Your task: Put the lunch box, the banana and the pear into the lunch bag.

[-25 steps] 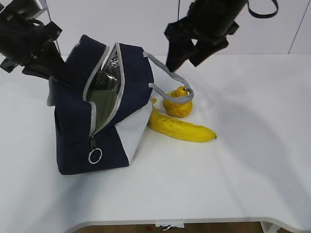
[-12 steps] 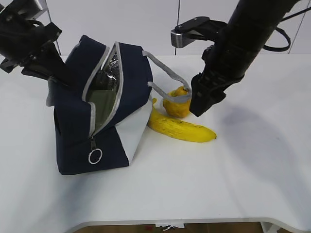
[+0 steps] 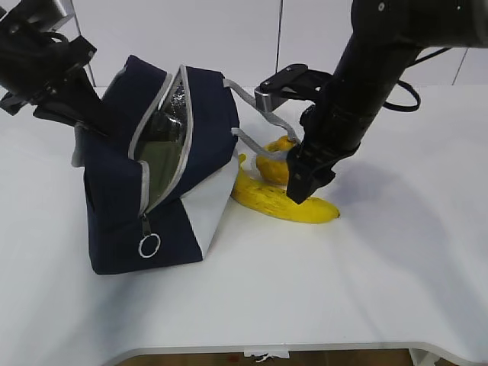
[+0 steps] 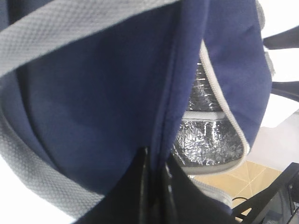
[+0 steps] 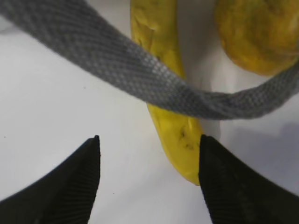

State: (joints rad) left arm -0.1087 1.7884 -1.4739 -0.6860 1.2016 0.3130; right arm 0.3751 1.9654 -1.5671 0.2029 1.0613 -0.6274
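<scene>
Lying on the white table (image 3: 396, 252), one banana (image 3: 284, 201) and one pear (image 3: 274, 166) sit beside the open lunch bag (image 3: 156, 175); its grey handle (image 5: 140, 77) crosses above them. Right gripper (image 5: 148, 175) spread wide over the banana; left gripper (image 4: 156, 179) pinches bag fabric.

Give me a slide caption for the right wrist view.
Open right gripper above the banana, the lunch bag's grey handle crossing in front, pear behind.

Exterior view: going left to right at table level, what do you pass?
Left claw gripping the lunch bag's back → lunch bag → banana, with the pear just behind it → right claw over the banana.
</scene>
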